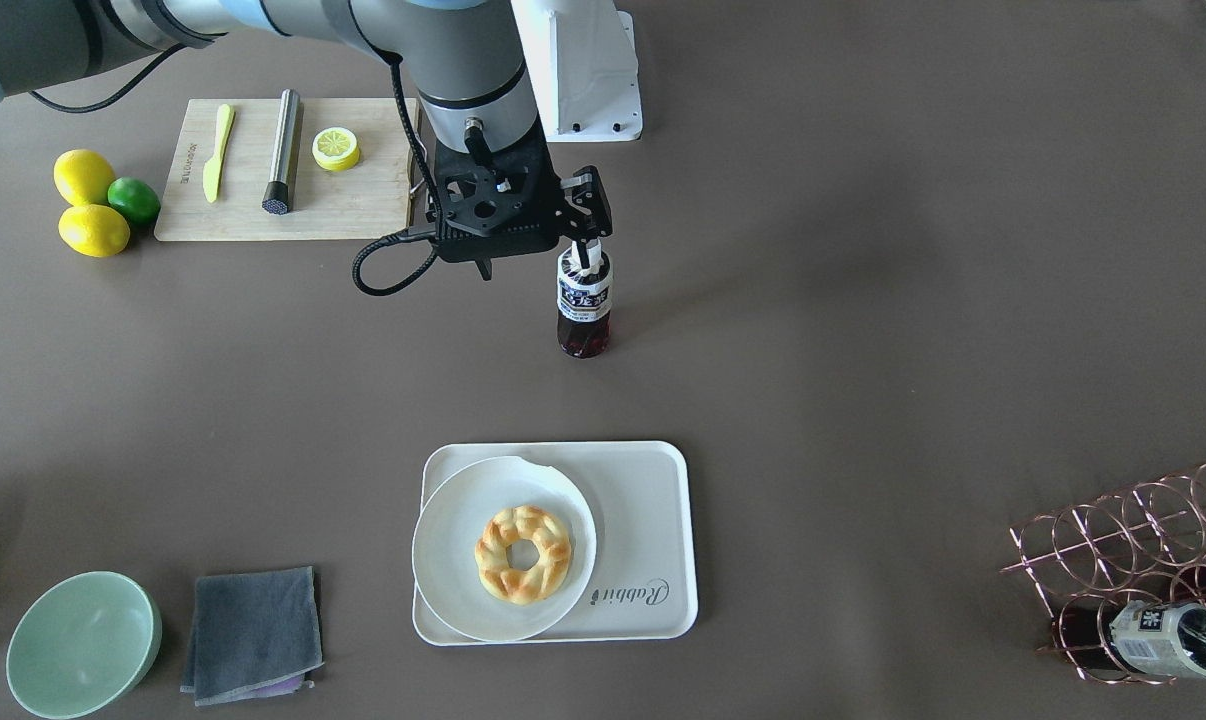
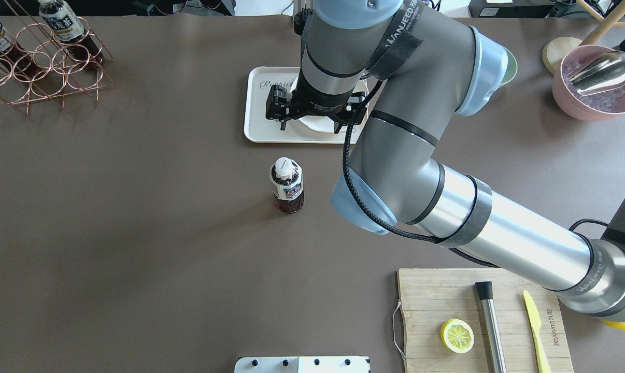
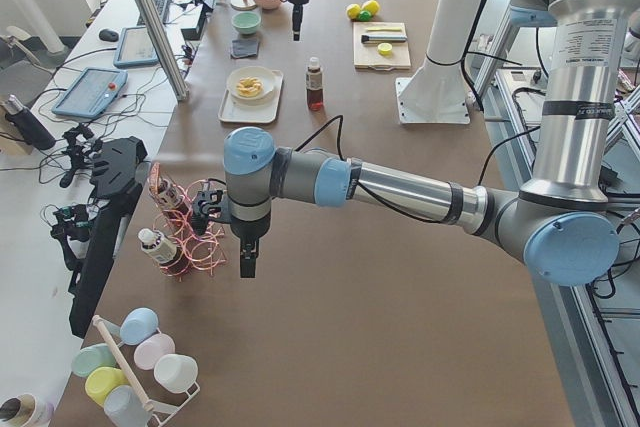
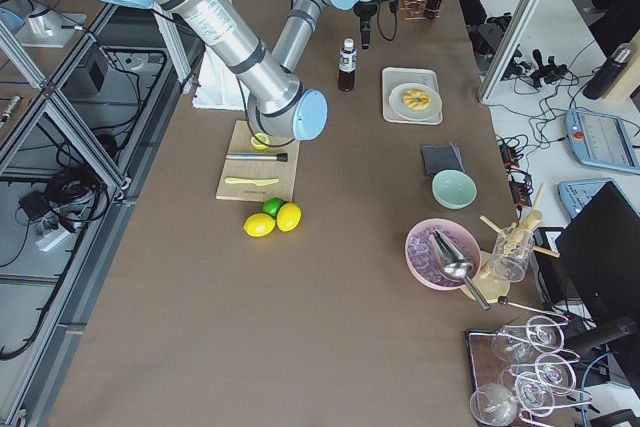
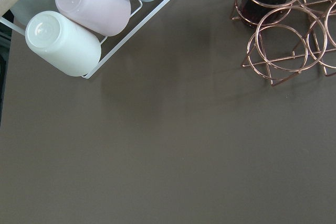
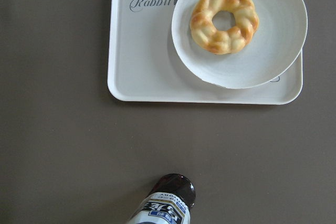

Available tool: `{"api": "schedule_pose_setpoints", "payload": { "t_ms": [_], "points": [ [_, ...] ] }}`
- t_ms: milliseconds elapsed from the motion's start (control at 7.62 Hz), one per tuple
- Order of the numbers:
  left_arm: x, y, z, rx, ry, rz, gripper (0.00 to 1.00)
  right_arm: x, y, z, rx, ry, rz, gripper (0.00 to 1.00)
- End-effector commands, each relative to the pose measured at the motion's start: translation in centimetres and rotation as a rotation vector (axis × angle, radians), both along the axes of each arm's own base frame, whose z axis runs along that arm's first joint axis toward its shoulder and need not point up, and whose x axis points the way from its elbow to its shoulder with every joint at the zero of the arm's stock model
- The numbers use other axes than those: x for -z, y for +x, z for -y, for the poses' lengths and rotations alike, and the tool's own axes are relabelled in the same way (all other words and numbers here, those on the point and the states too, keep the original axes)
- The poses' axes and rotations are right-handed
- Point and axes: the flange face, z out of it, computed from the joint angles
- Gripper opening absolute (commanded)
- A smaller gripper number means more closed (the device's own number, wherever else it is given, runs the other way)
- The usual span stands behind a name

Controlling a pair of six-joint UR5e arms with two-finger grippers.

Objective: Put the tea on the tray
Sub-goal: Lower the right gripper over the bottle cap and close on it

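Tea is seen as a small clear bottle (image 2: 286, 187) of dark liquid, standing upright on the bare table, apart from the tray (image 1: 643, 480) and on the robot's side of it. Nothing is held by the right gripper (image 1: 585, 258), which hangs above the bottle. From the overhead and wrist views the bottle is judged to stand free. The right gripper's jaws are fully parted. The left gripper (image 3: 246, 265) hangs near the copper rack (image 1: 1113, 560), and its opening cannot be told.

The bottle is judged light and full, with thin plastic walls that would give under a hard squeeze and a smooth label that may slip. Being tall and narrow, it is easily tipped by a sideways nudge. A hold is best taken across the labelled body just below the cap, with moderate force. Much of the tray is taken up by the plate (image 1: 453, 540) with its pastry (image 1: 523, 553), so only the strip beside the plate is left free.
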Motion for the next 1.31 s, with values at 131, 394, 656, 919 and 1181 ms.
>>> {"api": "schedule_pose_setpoints", "payload": {
  "t_ms": [131,394,656,919,1181],
  "points": [
    [-1.1,-0.1,-0.1,-0.016,-0.029,-0.001,0.98,3.9,-5.0,-1.8,0.020,-0.065,-0.085,1.00],
    [-1.1,-0.2,-0.2,-0.015,-0.029,-0.001,0.98,4.4,-6.9,-0.8,0.034,-0.089,-0.136,1.00],
    [-1.1,-0.1,-0.1,-0.016,-0.028,-0.001,0.98,2.5,-8.0,-0.6,0.038,-0.101,-0.168,1.00],
    [-1.0,-0.1,-0.1,-0.016,-0.026,0.000,0.98,2.4,-8.4,-1.4,0.047,-0.094,-0.166,1.00],
    [-1.0,0.0,-0.1,-0.018,-0.026,-0.002,0.98,2.6,-8.6,-2.0,0.061,-0.096,-0.159,1.00]
  ]
}}
